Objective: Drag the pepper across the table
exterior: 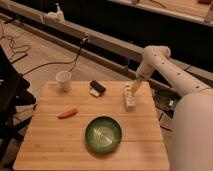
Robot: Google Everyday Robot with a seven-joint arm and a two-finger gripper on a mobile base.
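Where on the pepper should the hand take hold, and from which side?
I would grip the pepper at its middle, from above, closing across its slim width: it lies flat on the table. The hand is near the table's far edge.

Square light-wood worktop point(50, 145), plank seams visible. Lying on it:
- white cup point(63, 80), far left corner, upright
- black-and-white block point(96, 88), just right of the cup
- pepper point(67, 113), left of centre
- green bowl point(103, 134), near the front edge

Robot claw point(136, 81) pointing down at the far right part.
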